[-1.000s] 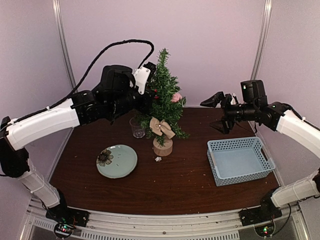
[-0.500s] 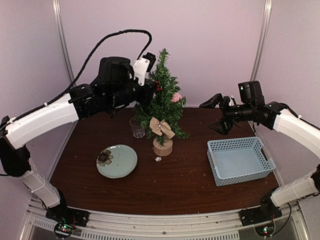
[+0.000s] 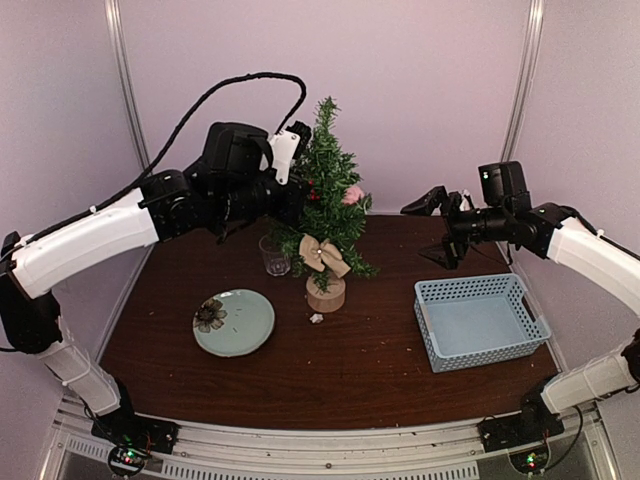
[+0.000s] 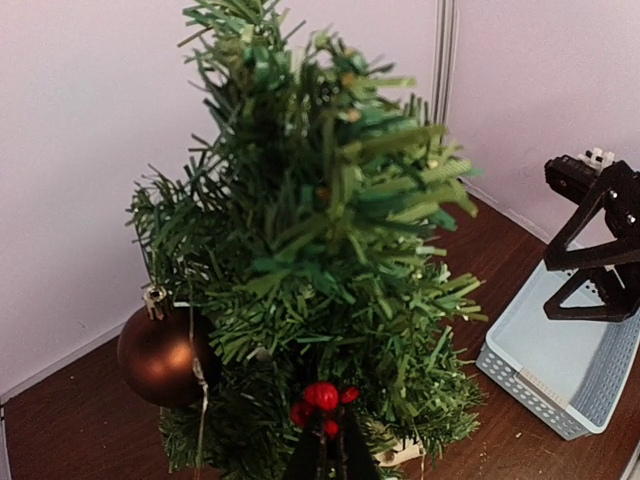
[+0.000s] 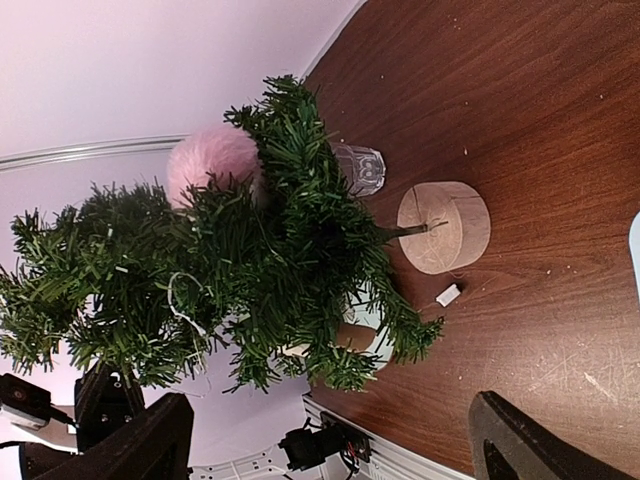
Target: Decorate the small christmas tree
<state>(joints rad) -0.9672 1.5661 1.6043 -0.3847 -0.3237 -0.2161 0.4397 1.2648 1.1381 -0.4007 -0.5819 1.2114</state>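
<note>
Brown wood table (image 3: 350, 370), small christmas tree (image 3: 330, 215), lilac walls (image 3: 420, 80)

A robot lab cell: plain pale walls (image 3: 420, 90) and metal posts (image 3: 124, 90) enclose the table (image 3: 350, 370), with arm bases (image 3: 130, 430) bolted at its near edge.

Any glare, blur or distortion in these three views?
Top external: soft, even pinkish light, corner posts slant with perspective. Left wrist: small christmas tree and red berries sharp, a soft highlight on the brown bauble. Right wrist: view turned sideways, its own fingers dark and soft.
</note>
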